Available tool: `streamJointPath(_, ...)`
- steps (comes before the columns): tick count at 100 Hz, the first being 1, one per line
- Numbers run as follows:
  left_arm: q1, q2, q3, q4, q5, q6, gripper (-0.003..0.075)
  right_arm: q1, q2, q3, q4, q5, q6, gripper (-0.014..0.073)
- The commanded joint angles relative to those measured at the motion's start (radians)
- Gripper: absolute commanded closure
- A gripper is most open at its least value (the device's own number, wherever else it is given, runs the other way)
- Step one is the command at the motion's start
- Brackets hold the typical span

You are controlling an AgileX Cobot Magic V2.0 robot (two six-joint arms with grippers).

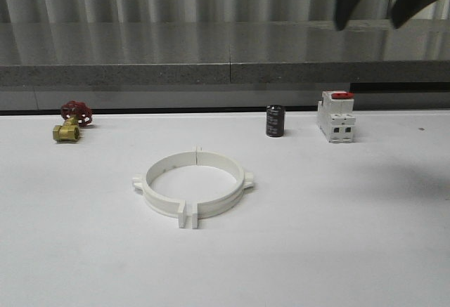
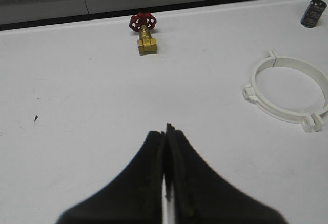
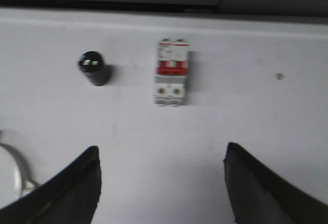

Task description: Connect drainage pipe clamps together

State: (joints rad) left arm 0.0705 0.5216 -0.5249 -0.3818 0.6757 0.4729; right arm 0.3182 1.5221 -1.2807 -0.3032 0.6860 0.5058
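The two white drainage pipe clamps lie on the table's middle, facing each other as a ring. The left half (image 1: 156, 197) and the right half (image 1: 223, 204) have their end tabs side by side with a narrow gap at front and back. The ring (image 2: 271, 108) is off to one side in the left wrist view, and its edge (image 3: 15, 179) shows in the right wrist view. My left gripper (image 2: 166, 129) is shut on nothing, over bare table well away from the ring. High above the table's back right, my right gripper (image 1: 370, 20) (image 3: 161, 152) is open and empty.
A brass valve with a red handwheel (image 1: 70, 122) sits at the back left. At the back right a black cylinder (image 1: 275, 121) stands beside a white boxy switch with a red top (image 1: 335, 115). A grey ledge (image 1: 225, 74) runs behind the table.
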Motion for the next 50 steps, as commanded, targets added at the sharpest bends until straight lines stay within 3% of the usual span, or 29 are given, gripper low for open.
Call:
streamJointPath(1,-0.007,0.004,-0.026,-0.03,-0.054,-0.003,0.0741,-0.066,-0.14,0.043,-0.039,-0.043,-0.014,0.0083)
streamJointPath(23,-0.007,0.004,-0.026,-0.03,-0.054,-0.003,0.0741,-0.212,-0.415,0.279,-0.069,-0.04,-0.014,0.0083)
streamJointPath(50,-0.007,0.004,-0.026,-0.03,-0.054,-0.003,0.0741,-0.222,-0.725,0.504,-0.072,-0.011,-0.014,0.0093)
